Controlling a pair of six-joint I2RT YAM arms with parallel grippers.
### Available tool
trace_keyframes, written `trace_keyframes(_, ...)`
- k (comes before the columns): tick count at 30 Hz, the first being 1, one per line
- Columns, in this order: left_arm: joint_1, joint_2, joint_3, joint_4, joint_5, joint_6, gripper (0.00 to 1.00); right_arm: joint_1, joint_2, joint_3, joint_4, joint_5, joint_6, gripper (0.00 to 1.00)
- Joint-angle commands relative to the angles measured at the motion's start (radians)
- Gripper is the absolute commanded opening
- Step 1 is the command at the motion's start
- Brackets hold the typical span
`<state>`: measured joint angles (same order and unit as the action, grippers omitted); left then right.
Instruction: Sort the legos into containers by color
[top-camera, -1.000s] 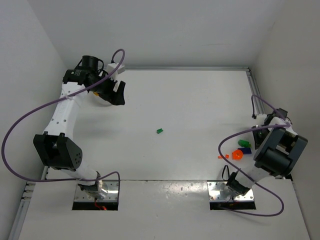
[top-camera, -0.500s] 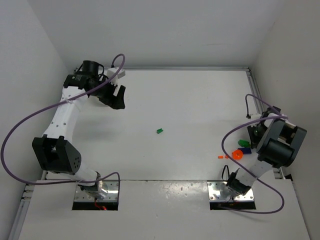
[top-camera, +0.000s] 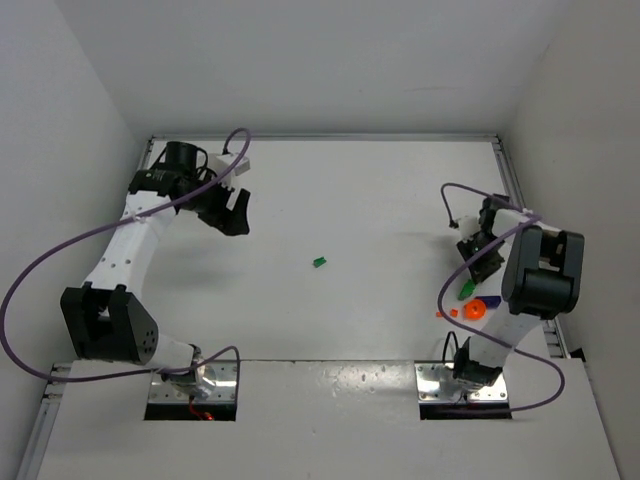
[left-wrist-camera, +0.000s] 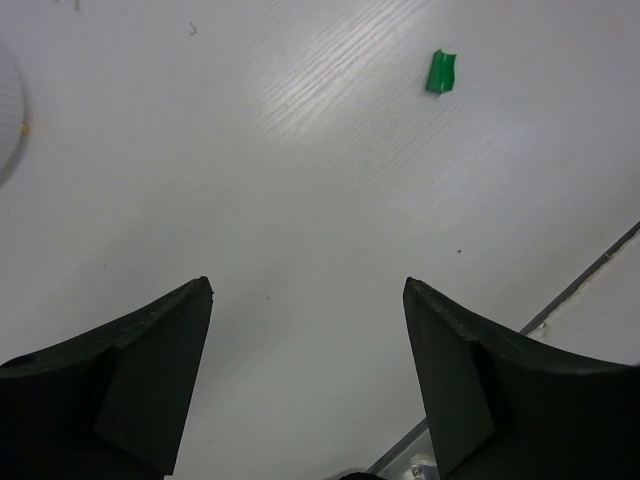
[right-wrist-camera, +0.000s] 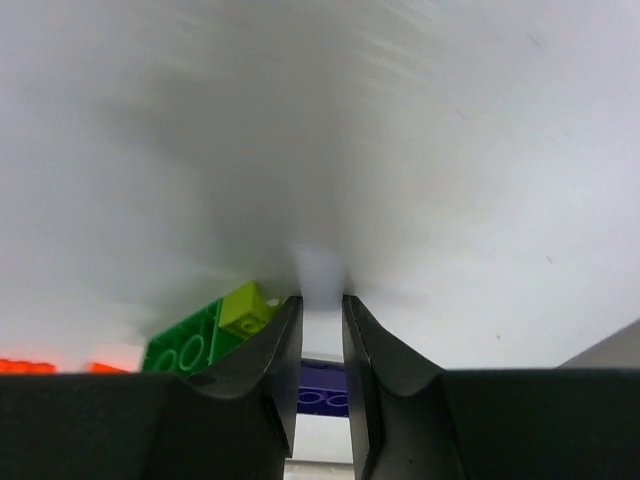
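One small green lego lies alone mid-table, and it shows too in the left wrist view as the green lego. My left gripper hovers at the far left, open and empty. Beside it, a rim of the white dish shows at the frame's left edge. At the right lie a green lego, a round orange piece, a tiny orange lego and a blue lego. My right gripper sits just beyond them, its jaws a narrow gap apart with nothing between them. A green brick and a lime brick lie beside its left finger.
White walls close in the table on the left, back and right. A metal rail runs along the right edge and another along the back. Purple cables loop off both arms.
My right gripper has swung up and left, away from the right wall, to just beyond the pile. Its jaws have narrowed slightly. The left gripper has shifted only a little.
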<state>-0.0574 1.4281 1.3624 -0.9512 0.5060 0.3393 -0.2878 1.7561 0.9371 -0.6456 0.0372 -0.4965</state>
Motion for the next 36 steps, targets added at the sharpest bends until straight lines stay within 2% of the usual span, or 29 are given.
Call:
trace_keyframes(1,0.030,-0.044,-0.026,0.042,0.040,0.030,0.83,0.094,0.068,0.022,-0.032,-0.089,0.039,0.24)
trace_keyframes(8,0.073,-0.087,-0.094,0.081,0.098,0.040,0.83,0.300,0.126,0.129,-0.121,-0.135,0.061,0.24)
trace_keyframes(13,0.073,-0.150,-0.137,0.111,0.135,0.029,0.83,0.360,0.117,0.242,-0.169,-0.186,0.081,0.24)
trace_keyframes(19,0.073,-0.218,-0.155,0.144,0.175,0.017,0.83,0.360,0.051,0.284,-0.248,-0.177,0.072,0.26)
trace_keyframes(22,0.073,-0.228,-0.175,0.154,0.184,0.027,0.84,0.342,0.025,0.260,-0.299,-0.155,0.017,0.33)
trace_keyframes(25,0.073,-0.250,-0.184,0.164,0.184,0.037,0.84,0.332,0.011,0.229,-0.321,-0.103,-0.043,0.43)
trace_keyframes(27,0.073,-0.259,-0.195,0.173,0.184,0.037,0.84,0.332,0.000,0.204,-0.330,-0.079,-0.054,0.56)
trace_keyframes(32,0.073,-0.288,-0.204,0.195,0.209,0.017,0.84,0.312,0.003,0.195,-0.296,-0.019,-0.043,0.58)
trace_keyframes(36,0.073,-0.299,-0.204,0.204,0.218,0.017,0.84,0.303,0.048,0.195,-0.296,-0.019,-0.025,0.51)
